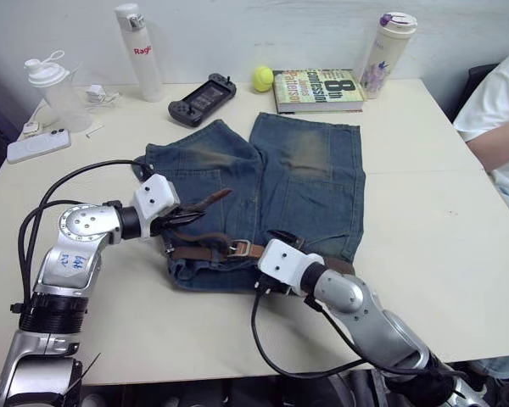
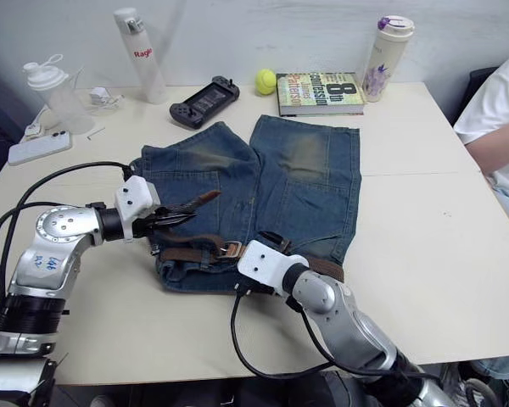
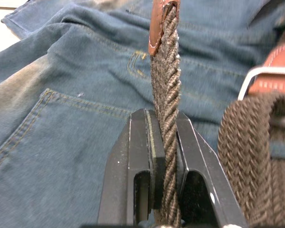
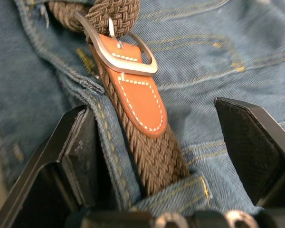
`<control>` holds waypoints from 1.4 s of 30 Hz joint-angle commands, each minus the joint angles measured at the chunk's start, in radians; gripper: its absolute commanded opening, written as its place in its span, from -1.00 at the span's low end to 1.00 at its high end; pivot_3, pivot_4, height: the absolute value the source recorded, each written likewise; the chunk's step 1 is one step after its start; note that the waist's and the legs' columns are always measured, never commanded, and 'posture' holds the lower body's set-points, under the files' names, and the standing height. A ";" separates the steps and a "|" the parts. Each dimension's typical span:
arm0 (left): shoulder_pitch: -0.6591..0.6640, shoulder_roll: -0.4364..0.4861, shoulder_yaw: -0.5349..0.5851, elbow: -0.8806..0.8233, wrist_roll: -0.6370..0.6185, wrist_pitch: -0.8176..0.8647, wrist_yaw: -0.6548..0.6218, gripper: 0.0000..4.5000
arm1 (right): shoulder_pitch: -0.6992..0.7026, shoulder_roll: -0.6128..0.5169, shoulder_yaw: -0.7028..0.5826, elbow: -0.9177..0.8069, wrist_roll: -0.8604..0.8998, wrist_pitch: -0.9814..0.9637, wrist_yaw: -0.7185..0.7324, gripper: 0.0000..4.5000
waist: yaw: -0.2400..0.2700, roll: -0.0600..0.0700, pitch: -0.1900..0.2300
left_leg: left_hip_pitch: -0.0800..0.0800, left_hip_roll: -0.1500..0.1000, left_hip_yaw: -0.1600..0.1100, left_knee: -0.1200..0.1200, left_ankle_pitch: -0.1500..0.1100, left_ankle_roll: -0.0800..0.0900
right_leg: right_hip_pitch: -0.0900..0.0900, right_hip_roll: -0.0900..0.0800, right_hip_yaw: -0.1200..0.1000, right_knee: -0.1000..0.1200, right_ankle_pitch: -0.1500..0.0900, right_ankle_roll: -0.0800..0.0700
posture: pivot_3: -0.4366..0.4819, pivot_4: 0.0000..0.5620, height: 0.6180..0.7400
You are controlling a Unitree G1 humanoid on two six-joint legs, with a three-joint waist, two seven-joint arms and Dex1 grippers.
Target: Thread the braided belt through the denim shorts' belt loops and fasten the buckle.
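Note:
The faded denim shorts (image 1: pixel 305 170) lie flat mid-table, waistband toward me. The dark brown braided belt (image 1: pixel 199 252) runs along that waistband. My left gripper (image 1: pixel 180 216) is shut on the belt near its tan leather tip (image 3: pixel 159 21), and that end rises above the left back pocket. The belt strand is pinched between the left fingers (image 3: pixel 142 142). My right gripper (image 4: pixel 152 109) is open, one finger on each side of the belt just behind the silver buckle (image 4: pixel 128 59). Below the buckle's tan tab, the belt slips under a belt loop (image 4: pixel 178 195).
Along the far edge stand a white bottle (image 1: pixel 140 52), a game controller (image 1: pixel 202 98), a yellow ball (image 1: pixel 263 78), a book (image 1: pixel 316 89) and a tumbler (image 1: pixel 387 52). A shaker bottle (image 1: pixel 55 89) and phone (image 1: pixel 38 144) sit far left. A person's arm (image 1: pixel 500 127) rests at the right.

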 commanded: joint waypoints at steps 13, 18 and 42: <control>-0.009 0.013 -0.030 0.010 0.018 -0.020 -0.005 -1.00 | -0.053 0.014 -0.001 -0.003 -0.117 -0.032 0.050 -0.97 | 0.000 0.000 0.000 | 0.000 0.000 0.000 0.001 0.000 0.000 | 0.000 0.000 0.000 0.003 0.000 0.000 | -0.05 -0.47 1.00; -0.003 0.031 -0.047 -0.018 0.030 0.001 -0.022 -1.00 | -0.150 0.019 0.044 0.057 -0.168 -0.072 0.099 -0.97 | -0.001 0.000 0.000 | 0.000 0.000 0.001 0.001 0.000 0.000 | -0.001 0.000 0.001 0.005 0.000 0.000 | -0.05 -0.47 1.00; -0.039 0.161 -0.127 -0.018 0.126 -0.048 -0.133 -1.00 | -0.227 0.099 0.034 0.183 -0.209 -0.122 0.159 -0.97 | -0.004 0.000 0.000 | 0.000 0.001 0.003 0.002 0.000 0.000 | -0.003 0.001 0.003 0.007 0.000 0.000 | -0.05 -0.47 1.00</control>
